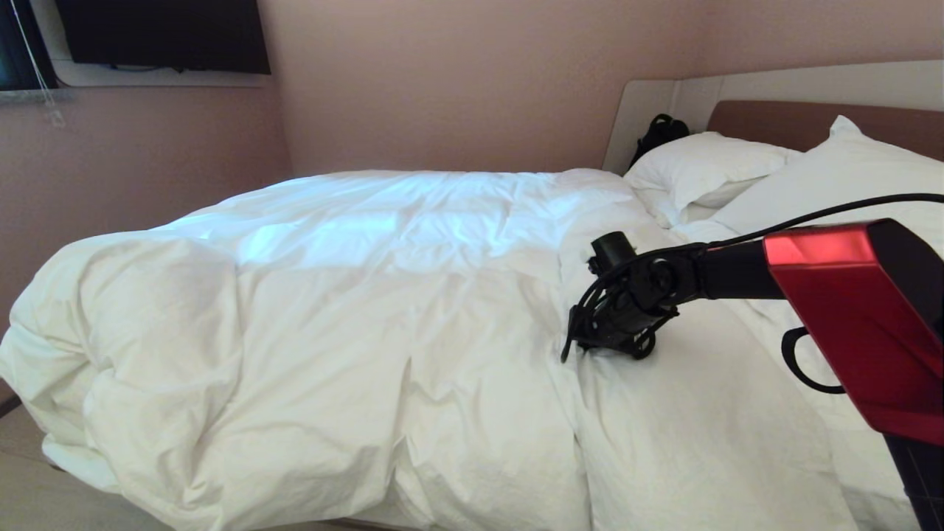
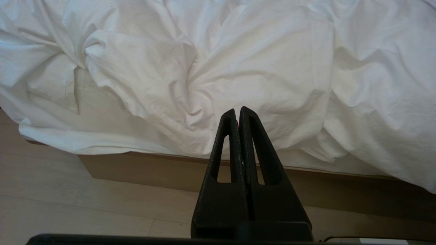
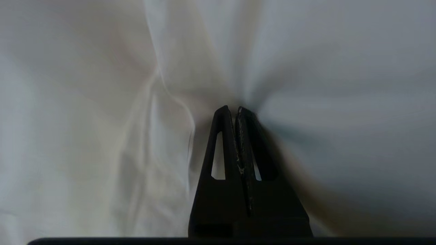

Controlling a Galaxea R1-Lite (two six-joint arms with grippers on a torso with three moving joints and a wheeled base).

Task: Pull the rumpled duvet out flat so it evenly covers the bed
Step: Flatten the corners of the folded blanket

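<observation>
The white duvet (image 1: 369, 295) lies puffy and creased over the bed (image 1: 774, 122), bunched at the near left corner and hanging over the side. My right gripper (image 1: 569, 345) reaches in from the right and points down into the duvet near its middle. In the right wrist view the right gripper (image 3: 235, 109) is shut, with folds of the duvet (image 3: 102, 102) running together at its tips. My left gripper (image 2: 237, 110) is shut and holds nothing; it is held level beside the bed, in front of the duvet's (image 2: 238, 51) overhanging edge and the bed's beige base (image 2: 153, 170).
Two white pillows (image 1: 700, 169) (image 1: 848, 177) lean at the headboard, with a black bag (image 1: 656, 133) behind them. A dark screen (image 1: 162, 33) hangs on the left wall. Pale wood floor (image 2: 68, 211) runs along the bed's side.
</observation>
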